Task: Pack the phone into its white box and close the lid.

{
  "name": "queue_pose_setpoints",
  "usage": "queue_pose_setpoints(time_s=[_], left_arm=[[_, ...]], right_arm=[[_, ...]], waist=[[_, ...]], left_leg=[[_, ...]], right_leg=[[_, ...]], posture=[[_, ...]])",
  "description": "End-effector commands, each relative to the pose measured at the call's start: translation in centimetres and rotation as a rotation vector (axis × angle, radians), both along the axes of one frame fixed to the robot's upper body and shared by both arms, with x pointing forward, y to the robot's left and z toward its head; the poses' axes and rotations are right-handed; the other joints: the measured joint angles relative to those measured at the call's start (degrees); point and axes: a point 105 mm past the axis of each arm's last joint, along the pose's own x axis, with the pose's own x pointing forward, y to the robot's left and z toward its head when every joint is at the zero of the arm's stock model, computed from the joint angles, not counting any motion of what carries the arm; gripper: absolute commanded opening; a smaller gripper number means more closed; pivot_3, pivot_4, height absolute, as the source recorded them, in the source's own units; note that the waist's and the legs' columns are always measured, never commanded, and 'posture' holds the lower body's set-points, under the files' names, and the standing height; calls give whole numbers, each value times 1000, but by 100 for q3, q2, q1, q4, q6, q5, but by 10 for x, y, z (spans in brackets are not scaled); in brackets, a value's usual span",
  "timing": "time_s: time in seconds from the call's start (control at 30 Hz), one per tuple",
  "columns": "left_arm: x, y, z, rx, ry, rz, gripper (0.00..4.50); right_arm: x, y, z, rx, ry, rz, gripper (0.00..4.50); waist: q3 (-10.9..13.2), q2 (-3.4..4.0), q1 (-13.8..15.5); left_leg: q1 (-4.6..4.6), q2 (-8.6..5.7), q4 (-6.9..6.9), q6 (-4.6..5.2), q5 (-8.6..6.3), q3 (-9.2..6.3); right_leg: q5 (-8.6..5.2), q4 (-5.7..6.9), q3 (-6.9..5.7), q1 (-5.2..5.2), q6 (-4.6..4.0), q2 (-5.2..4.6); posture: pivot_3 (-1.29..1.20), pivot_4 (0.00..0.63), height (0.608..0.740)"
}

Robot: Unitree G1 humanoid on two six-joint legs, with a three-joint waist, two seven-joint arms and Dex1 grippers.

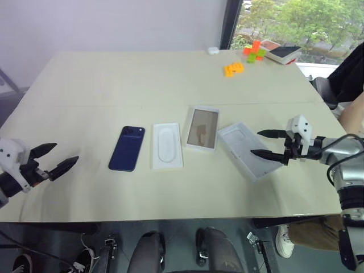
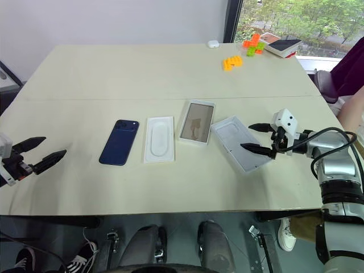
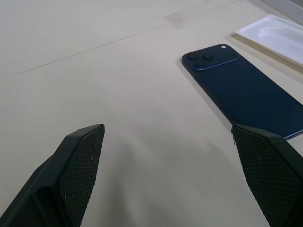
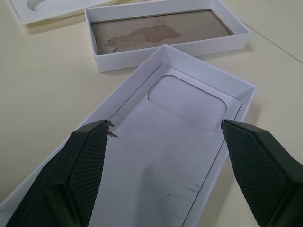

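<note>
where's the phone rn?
The phone lies face down on the table, leftmost of the row, just left of the white insert and ahead of the open left gripper.

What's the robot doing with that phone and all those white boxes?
It's getting ready to pack the phone into the white box. Nothing is picked up yet. The phone lies flat on the table, the box is empty, and the lid lies inside-up. The right claw hovers open over the lid; the left claw waits open.
</note>
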Motion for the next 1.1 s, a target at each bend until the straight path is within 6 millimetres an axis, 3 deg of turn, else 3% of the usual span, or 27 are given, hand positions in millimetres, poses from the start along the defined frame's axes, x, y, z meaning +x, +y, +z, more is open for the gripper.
queue_pose_setpoints(time_s=[0.03,0.73,1.1], left_arm=[[0,-1,17,14,-65,-16,4500],[9,5,21,-28,-30,41,4500],[11,-15,18,-40,-35,-30,4500]], right_arm=[[2,5,14,1,-54,23,3949],[3,-2,8,-60,-62,16,3949],[8,1,12,-15,-50,5,3949]], waist=[[0,0,0],[0,0,-1],[0,0,-2]], left_leg=[[0,0,0,0,0,0],[0,0,0,0,0,1],[1,1,0,0,0,2]], right_leg=[[0,0,0,0,0,0],[0,0,0,0,0,1],[0,1,2,-1,0,2]], posture=[[0,150,740],[0,150,740],[0,150,740]])
